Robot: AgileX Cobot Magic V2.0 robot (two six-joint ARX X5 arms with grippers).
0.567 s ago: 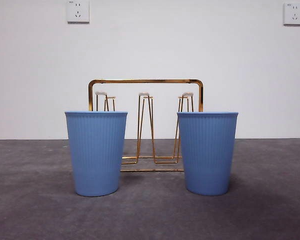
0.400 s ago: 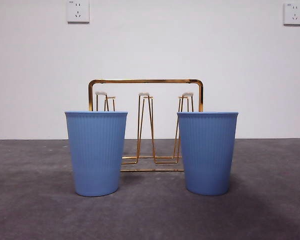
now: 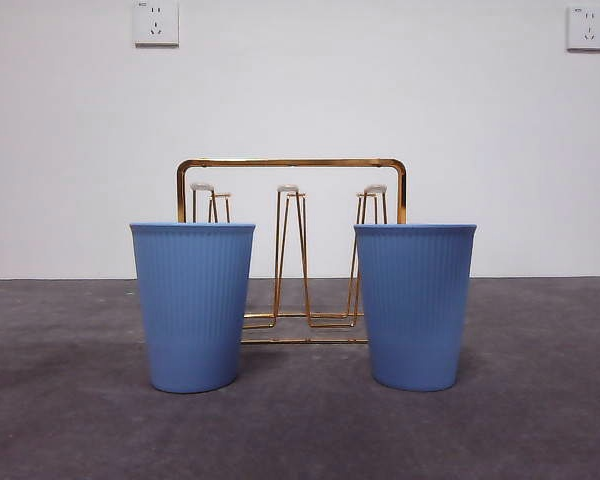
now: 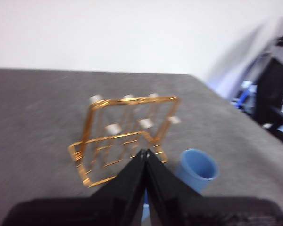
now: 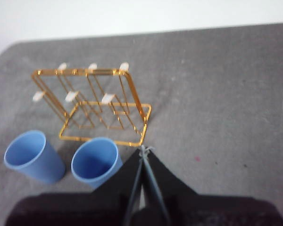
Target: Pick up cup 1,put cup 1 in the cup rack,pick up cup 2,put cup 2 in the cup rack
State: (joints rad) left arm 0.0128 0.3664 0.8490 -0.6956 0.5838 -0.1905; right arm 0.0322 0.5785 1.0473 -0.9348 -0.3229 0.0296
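**Nothing moved yet: both cups untouched, rack empty**

So far, no change is seen across the last moments in the front view: the left-hand blue cup (image 3: 192, 306) and the right-hand blue cup (image 3: 415, 306) are found in the same spots, upright on the grey table (image 3: 300, 430), and no arm is shown entering that view. The cup rack (image 3: 291, 250) is placed just behind and between them, its white-tipped prongs bare.

The left gripper (image 4: 145, 155) is held above the table, its jaws pressed together with nothing between them; the rack and one cup are seen beyond its tips. The right gripper (image 5: 142, 153) is likewise closed down to a thin slit and empty, poised over the table near the rack's corner and beside the nearer cup.

Which cup is meant as cup 1 cannot be told. The task is judged to be at its very start: neither cup is lifted, and the jaws must first be opened before either rim can be taken.
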